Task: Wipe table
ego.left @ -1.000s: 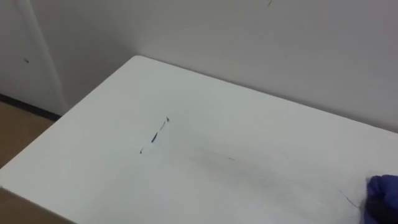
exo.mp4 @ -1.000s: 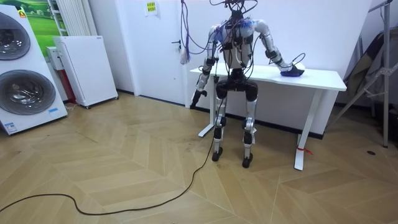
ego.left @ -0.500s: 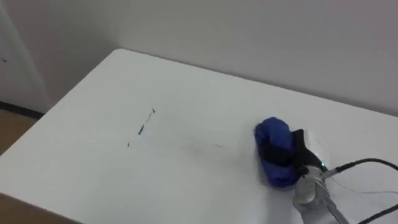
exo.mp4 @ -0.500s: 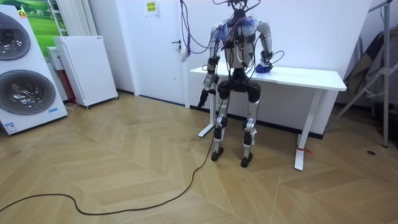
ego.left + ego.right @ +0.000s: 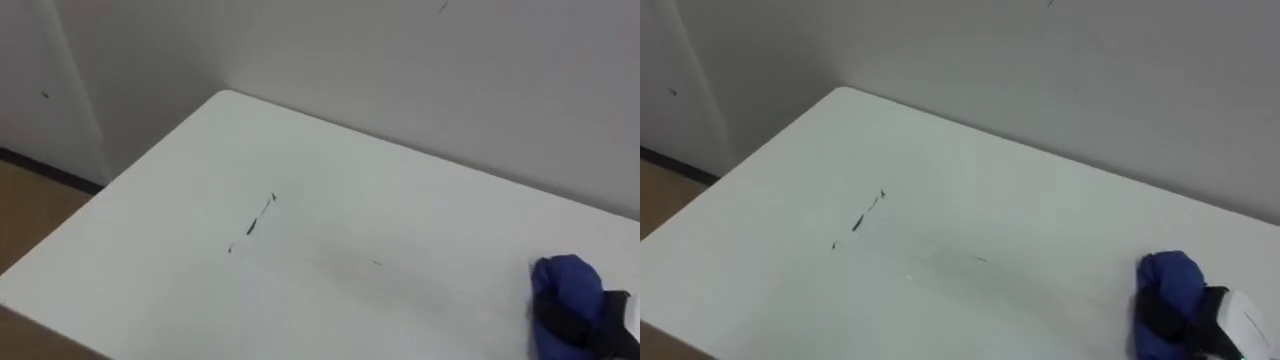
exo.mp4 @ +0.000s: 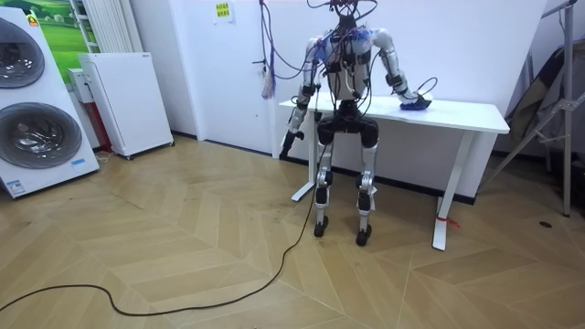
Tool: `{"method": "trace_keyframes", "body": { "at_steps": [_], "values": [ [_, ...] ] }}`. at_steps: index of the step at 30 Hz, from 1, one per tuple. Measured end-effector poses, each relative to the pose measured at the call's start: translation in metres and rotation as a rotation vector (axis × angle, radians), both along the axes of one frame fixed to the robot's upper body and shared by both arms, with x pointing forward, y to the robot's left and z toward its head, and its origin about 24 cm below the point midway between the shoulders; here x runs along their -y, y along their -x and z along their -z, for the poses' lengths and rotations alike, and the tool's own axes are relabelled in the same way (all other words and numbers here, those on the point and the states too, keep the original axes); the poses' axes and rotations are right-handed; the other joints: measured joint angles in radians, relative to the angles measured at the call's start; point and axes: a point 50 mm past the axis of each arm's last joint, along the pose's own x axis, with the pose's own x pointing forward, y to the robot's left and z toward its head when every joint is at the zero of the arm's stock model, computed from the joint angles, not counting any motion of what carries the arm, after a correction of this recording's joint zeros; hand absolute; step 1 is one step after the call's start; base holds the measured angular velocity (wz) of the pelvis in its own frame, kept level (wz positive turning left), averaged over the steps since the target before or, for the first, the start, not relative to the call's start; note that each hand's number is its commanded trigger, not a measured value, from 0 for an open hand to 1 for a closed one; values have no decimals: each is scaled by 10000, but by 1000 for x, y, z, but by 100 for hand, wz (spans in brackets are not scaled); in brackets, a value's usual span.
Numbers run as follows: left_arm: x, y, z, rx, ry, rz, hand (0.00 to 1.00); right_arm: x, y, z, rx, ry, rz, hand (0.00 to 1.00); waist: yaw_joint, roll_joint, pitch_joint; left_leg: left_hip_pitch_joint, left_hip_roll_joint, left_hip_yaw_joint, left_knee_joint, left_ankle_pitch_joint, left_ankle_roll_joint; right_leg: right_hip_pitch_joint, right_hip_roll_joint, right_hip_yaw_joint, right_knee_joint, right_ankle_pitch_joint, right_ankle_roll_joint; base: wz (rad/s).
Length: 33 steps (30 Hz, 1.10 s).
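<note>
Where the robot stands: upright on the wooden herringbone floor [image 6: 183,247], at the near long side of the flat white rectangular table [image 6: 466,114], facing it and close enough to reach across the top.
Left hand [image 6: 289,140]: hangs low beside the table's end on the room view's left, off the top. I take it as idle, one hand being enough for wiping. How far open it is I cannot tell.
Thin dark marks [image 5: 252,224]: short streaks on the table top toward that same end, well apart from the cloth. They look like what the wiping is for.
Crumpled blue cloth [image 5: 567,283]: on the table top, off toward the table's other end from the marks. It is bunched into a wad, which suits a hand's grasp.
Right hand [image 5: 588,320]: dark fingers curled over the cloth, holding it and bearing it down on the table top. I judge the grasp is there to keep the wad from slipping in a sideways stroke.
Plain pale wall [image 5: 400,70]: just behind the table's far edge, so strokes probably have to run along the table.
</note>
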Motion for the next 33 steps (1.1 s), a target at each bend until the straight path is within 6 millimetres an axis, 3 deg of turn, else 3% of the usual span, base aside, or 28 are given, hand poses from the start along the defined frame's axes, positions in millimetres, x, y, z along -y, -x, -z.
{"method": "trace_keyframes", "body": {
  "at_steps": [3,4,5,6,7,8,9,10,11,12,13,14,15,18,19,20,21,22,23,24,26,27,29,31,32,33],
  "values": [
    [9,-13,5,69,84,662,0,-13,-24,0,-5,-128,-208,100,516,147,13,86,64,368,59,-133,3,-354,-3,162,351,-119,139,-89],
    [15,-17,7,49,159,838,0,-23,-41,-2,24,-139,-453,100,899,277,51,37,130,464,241,-281,5,-671,57,18,640,-149,132,-164],
    [18,-21,9,34,194,886,0,-40,-62,-5,61,-221,-1051,100,1332,383,122,-22,251,605,435,-409,3,-1120,88,-258,1016,-165,-71,-172],
    [19,-23,10,27,198,881,0,-52,-72,-6,57,-284,-1470,100,1524,393,143,-99,282,601,563,-479,4,-1335,47,-442,1178,-135,-167,-172],
    [19,-30,10,127,161,801,0,-81,-92,-9,76,-522,-2418,100,1874,350,170,-366,390,631,863,-614,-5,-1820,61,-830,1466,4,-386,-142],
    [18,-38,10,212,98,774,0,-118,-113,-15,178,-760,-3688,100,2197,262,171,-720,588,694,1069,-696,-16,-2289,125,-979,1702,86,-239,-116],
    [17,-41,10,230,84,791,0,-135,-121,-19,235,-912,-4258,100,2315,205,179,-921,725,756,1182,-725,1,-2525,75,-1010,2085,-15,-76,-48],
    [16,-58,8,566,47,923,0,-165,-136,-28,423,-1214,-5257,100,2657,9,229,-1228,909,829,1364,-642,-239,-2732,-430,-1116,3191,-272,12,-11],
    [17,-70,6,941,76,1090,0,-192,-151,-41,669,-1437,-6204,100,3235,-96,271,-1470,1025,897,1509,-653,-384,-2698,-1108,-1229,3548,-477,199,-15],
    [15,-82,2,1316,64,1247,0,-216,-170,-58,1084,-1446,-7177,100,3669,-262,365,-1776,1130,846,1618,-622,-540,-2583,-1671,-1257,3170,-547,358,-20],
    [13,-85,1,1454,46,1220,0,-225,-178,-66,1330,-1388,-7587,100,3851,-344,419,-1983,1177,754,1632,-569,-633,-2525,-1874,-1248,2796,-541,376,0],
    [11,-89,-1,1540,-11,1349,0,-233,-187,-76,1631,-1349,-8026,100,4190,-387,439,-2340,1374,288,1661,-458,-834,-2470,-2127,-1235,1980,-512,408,30],
    [5,-89,-4,1547,-105,1409,0,-233,-191,-81,1842,-1448,-8014,100,4315,-372,436,-2585,1633,-392,1524,-326,-1078,-2398,-2125,-1295,1176,-322,494,44],
    [-10,-87,-9,1351,-324,1403,0,-225,-186,-75,2271,-1857,-7499,100,3979,-429,419,-2902,2097,-1304,1395,-188,-1671,-2205,-1931,-1258,-138,570,572,80],
    [-18,-86,-12,1258,-490,1403,0,-222,-182,-70,2384,-1873,-7429,100,3584,-455,423,-2962,2216,-1644,1556,-254,-2002,-2192,-1774,-1377,-116,1106,625,110],
    [-24,-86,-15,1219,-660,1384,0,-213,-175,-61,2298,-1957,-7190,100,3100,-480,398,-3015,2442,-1634,1785,-254,-2290,-2012,-1691,-1853,443,774,1289,113],
    [-24,-87,-15,1259,-675,1417,0,-205,-170,-55,2227,-1928,-6994,100,2912,-425,382,-3019,2651,-1489,1876,-173,-2361,-1903,-1536,-1905,685,443,1290,100],
    [-20,-89,-14,1343,-580,1446,0,-186,-159,-45,2054,-1777,-6626,100,2655,-340,347,-2982,3026,-1043,1701,68,-2271,-1884,-1332,-2102,1107,-29,1150,62],
    [-12,-88,-10,1385,-397,1443,0,-166,-149,-37,1894,-1629,-6164,100,2447,-277,331,-2771,3150,-858,1345,274,-2077,-1922,-1236,-2189,1429,-349,1009,42],
    [-7,-87,-8,1359,-269,1432,0,-156,-145,-34,1824,-1542,-5887,100,2328,-220,314,-2644,3214,-771,1130,376,-2026,-1948,-1183,-2198,1558,-465,932,20],
    [8,-87,-2,1296,110,1549,0,-131,-133,-31,1725,-1254,-5222,100,1995,-100,294,-2504,3264,-612,601,917,-1867,-2190,-1096,-2304,2079,-884,615,16],
    [14,-86,1,1286,206,1623,0,-129,-132,-31,1710,-1191,-5136,100,1767,-85,295,-2505,3262,-310,526,1178,-1907,-2313,-1051,-2313,2257,-986,565,13],
    [25,-91,3,1382,334,1816,0,-133,-134,-32,1680,-1142,-5107,100,1708,-75,292,-2552,3259,234,553,1418,-1933,-2498,-972,-2283,2414,-1160,527,-3],
    [32,-93,5,1442,495,1903,0,-146,-139,-37,1659,-1241,-5135,100,1897,-90,284,-2537,3169,827,710,1417,-1939,-2709,-785,-1977,2428,-1212,394,-29],
    [34,-93,5,1426,528,1886,0,-154,-145,-42,1625,-1306,-5245,100,2040,-85,295,-2557,3133,1142,846,1395,-1942,-2862,-573,-1658,2407,-1177,221,-42],
    [35,-92,6,1389,520,1853,0,-157,-147,-45,1598,-1324,-5338,100,2121,-87,293,-2556,3093,1204,887,1372,-1943,-2934,-526,-1566,2408,-1160,157,-41]
  ]
}}
